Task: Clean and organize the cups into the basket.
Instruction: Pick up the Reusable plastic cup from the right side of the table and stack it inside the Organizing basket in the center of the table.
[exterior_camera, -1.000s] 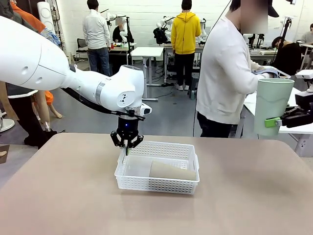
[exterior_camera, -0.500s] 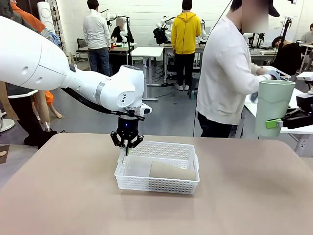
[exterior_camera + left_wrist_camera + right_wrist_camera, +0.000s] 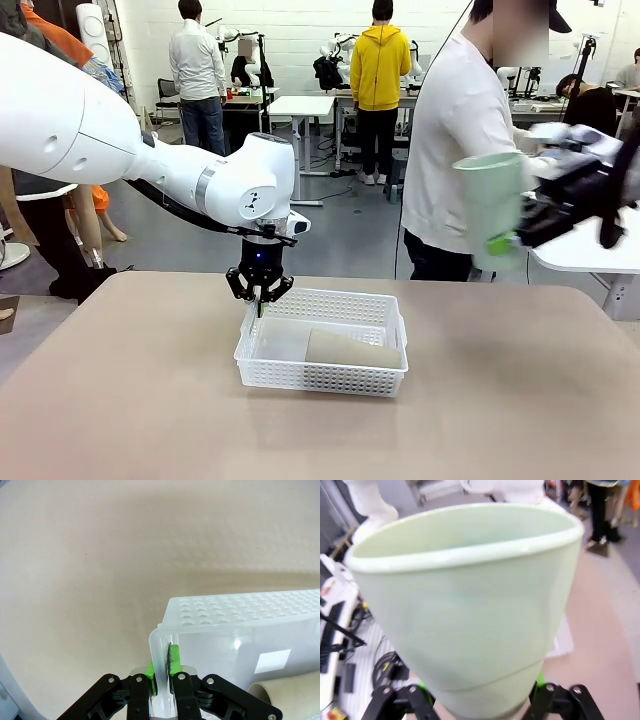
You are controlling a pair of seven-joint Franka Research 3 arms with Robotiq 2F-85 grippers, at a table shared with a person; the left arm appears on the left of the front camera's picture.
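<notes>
The white lattice basket (image 3: pixel 322 378) sits mid-table with a tan cup (image 3: pixel 352 350) lying on its side inside. My left gripper (image 3: pixel 260 293) is shut on the basket's rim at its back left corner. In the left wrist view the green pads (image 3: pixel 150 676) pinch the thin basket wall (image 3: pixel 235 615), and the tan cup's end (image 3: pixel 282 700) shows at the lower right. My right gripper (image 3: pixel 512 240) is in the air at the right, shut on a pale mint-green cup (image 3: pixel 490 205), which is motion-blurred. That mint-green cup (image 3: pixel 470 600) sits mouth-up between my right gripper's (image 3: pixel 480 707) fingers.
A person in a white top (image 3: pixel 460 150) stands at the table's far side, just behind the mint cup, holding a cloth (image 3: pixel 570 135). The tan tabletop (image 3: pixel 150 400) stretches left, right and in front of the basket.
My right arm has swung the mint-green cup left from the picture's right edge toward the table, away from the person's cloth. The left gripper and basket have not moved.
</notes>
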